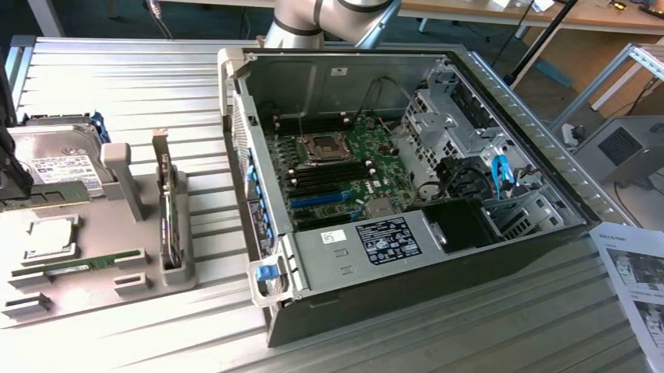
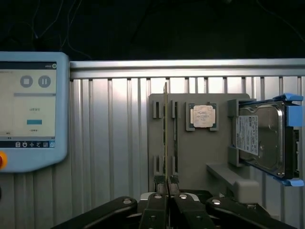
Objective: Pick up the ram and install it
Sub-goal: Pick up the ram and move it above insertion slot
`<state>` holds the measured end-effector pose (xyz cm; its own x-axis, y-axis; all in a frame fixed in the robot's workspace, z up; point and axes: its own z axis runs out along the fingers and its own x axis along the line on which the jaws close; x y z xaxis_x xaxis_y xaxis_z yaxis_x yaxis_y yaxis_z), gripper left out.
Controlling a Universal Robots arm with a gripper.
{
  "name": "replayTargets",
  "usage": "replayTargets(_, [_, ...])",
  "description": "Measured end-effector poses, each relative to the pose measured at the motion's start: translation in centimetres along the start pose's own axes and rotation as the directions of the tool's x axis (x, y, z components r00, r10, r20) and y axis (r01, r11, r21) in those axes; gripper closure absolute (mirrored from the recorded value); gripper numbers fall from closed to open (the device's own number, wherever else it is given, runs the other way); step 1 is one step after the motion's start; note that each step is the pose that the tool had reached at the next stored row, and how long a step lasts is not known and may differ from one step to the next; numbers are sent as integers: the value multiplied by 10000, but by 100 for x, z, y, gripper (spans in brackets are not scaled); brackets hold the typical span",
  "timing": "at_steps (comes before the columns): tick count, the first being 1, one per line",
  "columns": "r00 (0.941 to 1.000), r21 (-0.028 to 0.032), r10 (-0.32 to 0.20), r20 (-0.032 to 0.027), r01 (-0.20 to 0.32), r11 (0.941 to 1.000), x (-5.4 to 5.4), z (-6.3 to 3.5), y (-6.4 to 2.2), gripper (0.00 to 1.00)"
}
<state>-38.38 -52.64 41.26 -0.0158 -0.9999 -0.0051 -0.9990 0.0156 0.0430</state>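
- The tool (image 2: pixel 167 184) is pinched narrow on the ram (image 2: pixel 165 133). Its jaws press against both faces of the thin green stick, which is seen edge-on as a slim line.
- The ram is over the grey holder tray (image 2: pixel 200 162), between two rows of slotted posts. It does not touch the tray.
- A second green stick (image 1: pixel 78 266) lies in its slots on the same tray, at the lower left of the exterior frame.
- Also on the tray are a square silver processor chip (image 2: pixel 203 116) in its recess and, beside it, a hard drive (image 2: pixel 259 138) in a blue-edged bracket.
- The tray rests on a ribbed metal worktop (image 1: pixel 124 85) at the exterior view's left.
- An open computer case (image 1: pixel 311 78) sits in the centre of the exterior frame, apart from the tray.
- Inside the case, the green motherboard (image 1: pixel 363 151) carries a processor socket (image 1: pixel 323 145) with black memory slots (image 1: pixel 343 172) next to it.
- The arm (image 1: pixel 311 19) rises at the upper centre of the exterior frame, behind the case.
- A touch-screen pendant (image 2: pixel 31 109) is beside the tray.
- A printed sheet (image 1: pixel 633 272) lies at the lower right of the exterior frame.
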Motion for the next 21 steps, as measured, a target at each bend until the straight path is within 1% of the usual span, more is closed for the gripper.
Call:
replayTargets(3, [10000,1,0,1,0,10000,0,-42,2,88])
replayTargets(12, [10000,-2,-2,-2,2,10000,0,-48,-6,88])
replayTargets(18, [10000,0,0,-1,0,10000,-2,-50,-107,88])
replayTargets(20, [10000,1,-1,0,1,10000,-3,-54,-205,88])
replayTargets(21, [10000,0,0,0,0,10000,-4,-57,-279,88])
